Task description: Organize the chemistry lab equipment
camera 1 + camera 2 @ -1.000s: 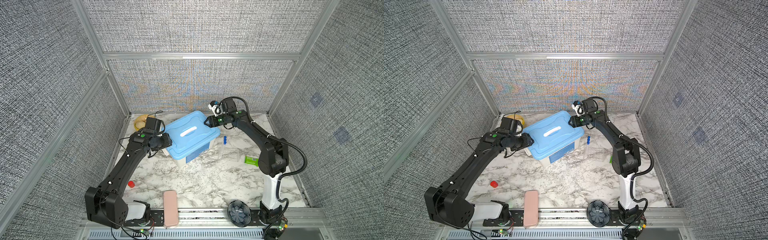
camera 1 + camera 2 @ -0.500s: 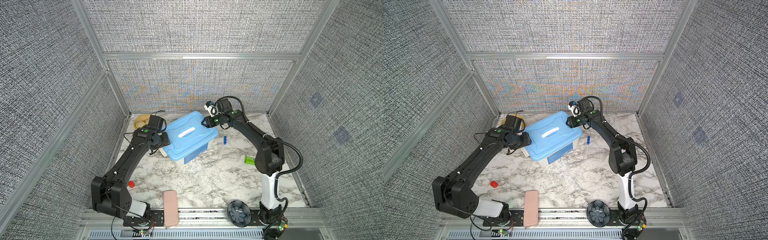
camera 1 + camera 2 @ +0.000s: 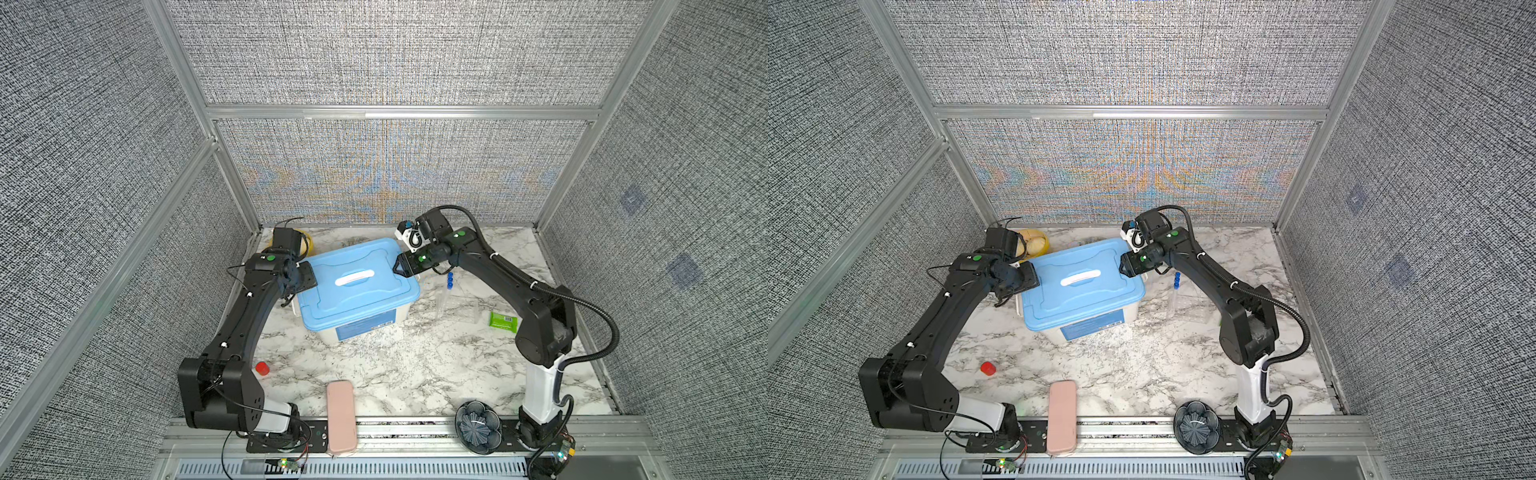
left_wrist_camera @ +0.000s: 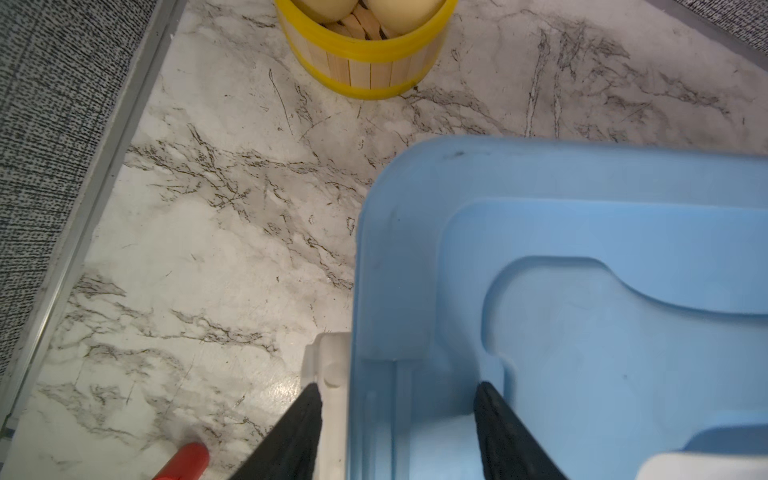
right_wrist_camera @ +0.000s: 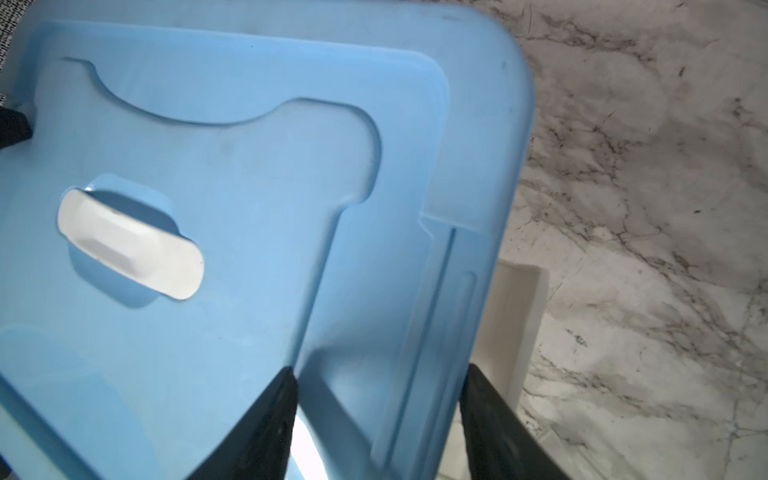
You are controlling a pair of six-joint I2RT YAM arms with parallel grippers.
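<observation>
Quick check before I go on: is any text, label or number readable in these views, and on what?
No text can be read.
Blue label on the front of the white box: print too small to read.
Green packet on the table: dark print, too blurred to read.

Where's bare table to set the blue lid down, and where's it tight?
Roomiest: front marble between bin, red cap, pink case and black fan-shaped object. Back right corner is bare too. Tight: blue-capped tubes, clear rack and green packet right of the bin; yellow steamer basket back left.
</observation>
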